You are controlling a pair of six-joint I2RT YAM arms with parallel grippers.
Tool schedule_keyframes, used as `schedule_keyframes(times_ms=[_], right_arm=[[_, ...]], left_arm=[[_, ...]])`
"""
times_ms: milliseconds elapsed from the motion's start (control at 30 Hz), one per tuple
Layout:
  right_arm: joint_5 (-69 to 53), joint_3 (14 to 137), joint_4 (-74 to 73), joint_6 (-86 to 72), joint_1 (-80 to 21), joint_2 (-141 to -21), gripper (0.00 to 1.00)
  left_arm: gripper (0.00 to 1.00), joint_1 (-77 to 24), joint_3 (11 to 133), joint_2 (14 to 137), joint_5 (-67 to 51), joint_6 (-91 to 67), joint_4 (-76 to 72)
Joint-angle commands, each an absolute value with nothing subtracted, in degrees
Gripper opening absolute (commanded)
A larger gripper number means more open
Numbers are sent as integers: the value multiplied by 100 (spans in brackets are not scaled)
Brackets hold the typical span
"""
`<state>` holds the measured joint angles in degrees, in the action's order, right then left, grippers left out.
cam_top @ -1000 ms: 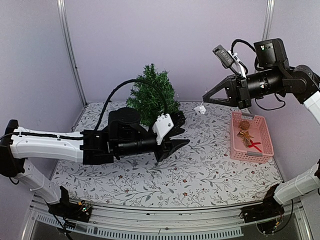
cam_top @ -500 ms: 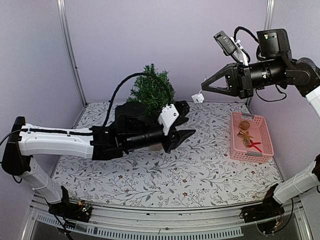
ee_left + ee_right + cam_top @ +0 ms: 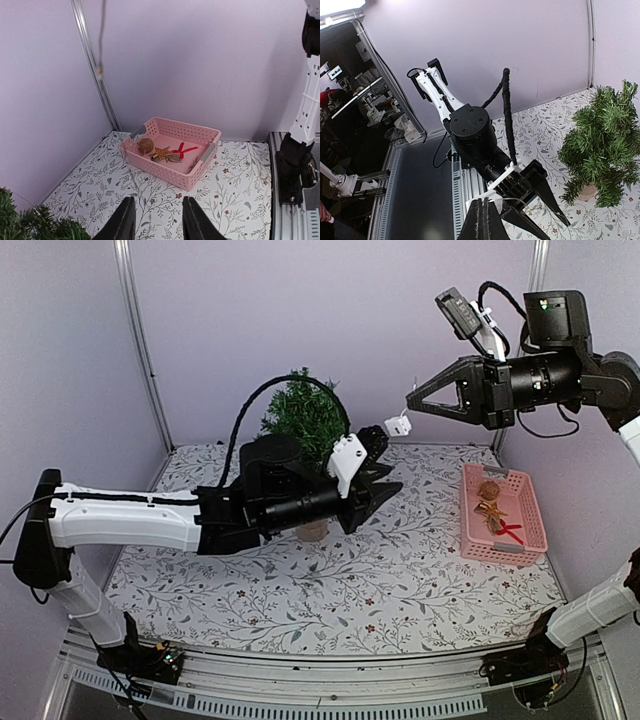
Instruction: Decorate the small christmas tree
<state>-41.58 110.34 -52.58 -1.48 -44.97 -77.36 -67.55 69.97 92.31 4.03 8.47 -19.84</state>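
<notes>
Pinching the thread of one white ornament (image 3: 398, 426), right tool (image 3: 411, 403) is hovering; left tool (image 3: 156, 220) is hovering spread near one small christmas tree (image 3: 305, 420); one pink basket (image 3: 165, 172), right, is holding several ornaments (image 3: 162, 152).

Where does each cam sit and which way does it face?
Top external: high behind the bases, looking down over the table; both arms, left gripper, right gripper holding a white ornament.
Left wrist: faces the pink basket; own open fingers below.
Right wrist: held high, looks back at the left arm and small christmas tree; own shut fingers.
Shared: basket in top and left wrist.
</notes>
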Motion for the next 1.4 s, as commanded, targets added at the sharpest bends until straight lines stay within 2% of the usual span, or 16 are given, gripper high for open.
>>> schedule_keyframes(times_ms=[0,133,333,433,1100,1133,1233,1367], right_arm=[[-4239,11307,-5174,-150,-4526,-7758,0],[-4232,11419,-5173,-125,-4531,-7795,0],[-4186,11490,-5143,-114,-4527,-7796,0],[-4155,11542,-5118,-111,-4527,-7796,0],[-3902,11637,-4343,-182,-4527,-7865,0],[-3914,11636,-4293,-199,-4528,-7879,0],[-3954,11655,-4202,-240,-4534,-7907,0],[-3995,11753,-4221,-220,-4531,-7942,0]], left_arm=[[34,-6646,7189,9377,352,786,-2127],[32,-6610,7241,9477,339,755,-2110],[7,-6592,7270,9414,322,726,-2079],[0,-6592,7260,9317,365,723,-1980],[0,-6571,6725,8223,687,725,-1620],[0,-6566,6753,8272,652,759,-1488],[28,-6565,6877,8512,593,835,-1190],[43,-6542,6985,8840,669,909,-1357]])
